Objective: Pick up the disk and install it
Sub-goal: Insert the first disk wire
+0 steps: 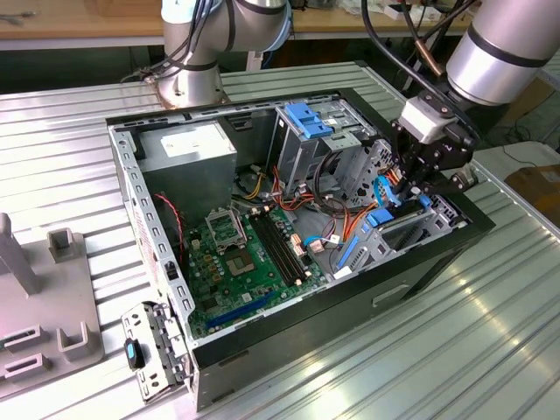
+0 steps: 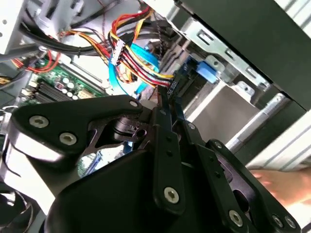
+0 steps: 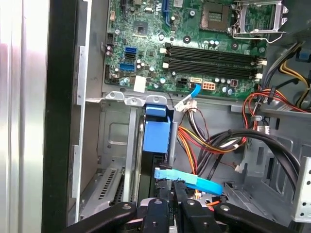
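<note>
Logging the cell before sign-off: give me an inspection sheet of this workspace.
Surface: ribbed metal table carrying an open case.
Job's things: disk, blue carrier showing, inside the case near its wall.
Clutter: grey fixture at the exterior view's left.
Grippers: tool inside the case, at the disk.
Cables: wire bundle and blue flat cable beside the disk.
Surroundings: wooden bench behind the table.
</note>
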